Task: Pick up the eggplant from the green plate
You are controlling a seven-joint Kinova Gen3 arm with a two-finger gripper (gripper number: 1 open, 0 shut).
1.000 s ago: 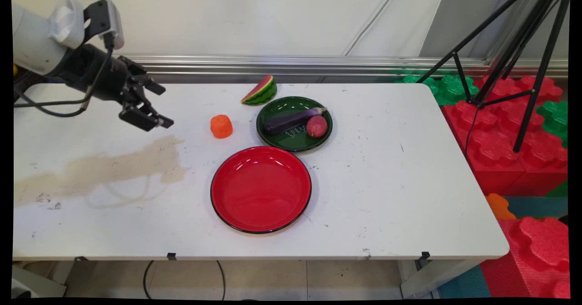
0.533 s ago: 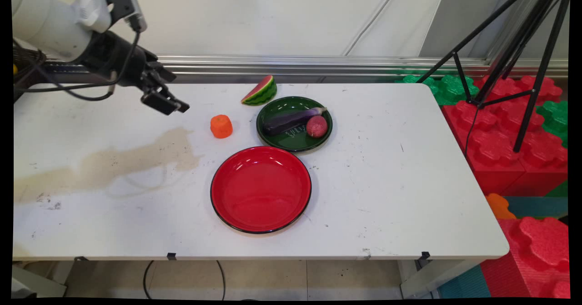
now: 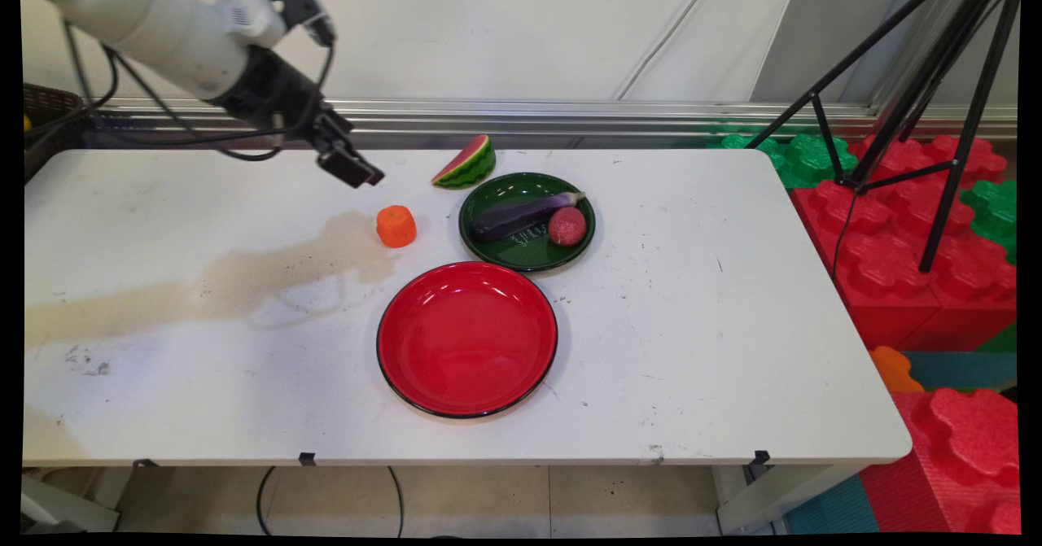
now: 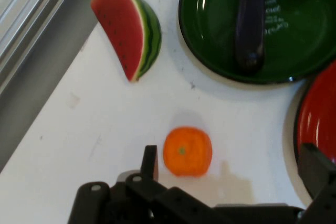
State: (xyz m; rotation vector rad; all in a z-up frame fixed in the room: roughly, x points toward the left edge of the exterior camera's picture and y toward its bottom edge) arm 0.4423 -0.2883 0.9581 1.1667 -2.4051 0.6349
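**Open Hand Hangs Over a Little Orange**

At the far left, the white arm reaches in from the top corner, with black cables hanging from it. Its black gripper (image 3: 352, 168) is tipped down toward the table (image 3: 692, 326) and is up in the air, not touching anything. It holds nothing. In the hand view the two fingers (image 4: 149, 162) stand wide apart, so the pincer is let go and ready, not squeezed.

Just to the right and a bit nearer to us sits a small orange toy fruit (image 3: 396, 226). It is the thing nearest the gripper. It stands alone on the bare table, apart from both plates, and in the hand view it shows between the two fingers – I think the hand is pointed that way so the camera can see it well.

Behind it, near the back edge, a watermelon slice (image 3: 466, 163) leans on its green rind, red side facing left.

Next comes the red plate (image 3: 467, 338), close to us, with nothing in it. Behind it, almost touching, is the green plate (image 3: 488, 188). A purple eggplant (image 3: 521, 214) lies across it, and a round pink fruit (image 3: 567, 226) rests by the stem end – the plate's raised rim likely keeps them from rolling off.

Far right, past the table, a black tripod (image 3: 912, 82) stands on red and green foam blocks (image 3: 895, 229).
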